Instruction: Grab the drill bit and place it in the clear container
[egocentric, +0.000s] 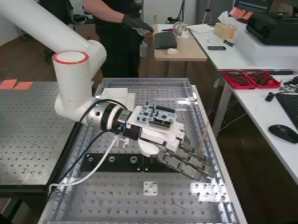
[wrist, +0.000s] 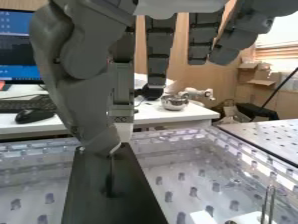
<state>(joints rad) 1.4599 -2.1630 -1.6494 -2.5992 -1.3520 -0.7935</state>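
Wide clear plastic container (egocentric: 113, 200): a shallow, see-through tray lay along the bench over a floor dotted with holes. Inside were a long black bar (egocentric: 120, 165) with round fittings, a small pale perforated plate (egocentric: 151, 188) and a white block (egocentric: 116, 94).
Red open trays (egocentric: 233, 87): two stood side by side on the white bench (egocentric: 263, 102) to the right, with small dark items in them.
Shiny silver bowl (wrist: 175, 103): it sat on a white surface beyond the container, its contents too small to make out.
Thin dark drill bit (wrist: 112, 167): it pointed down from the thumb tip, against the black bar in the wrist view; whether its lower end touched the bar could not be told.
Dark grey robot hand (egocentric: 183, 160): its thumb and a finger pinched the drill bit's upper end, while the other fingers hung fairly straight.
White jointed arm (egocentric: 72, 75): it came in from the upper left, bent at a red-ringed joint, and held the hand low and slanted over the container, fingers toward its right side.
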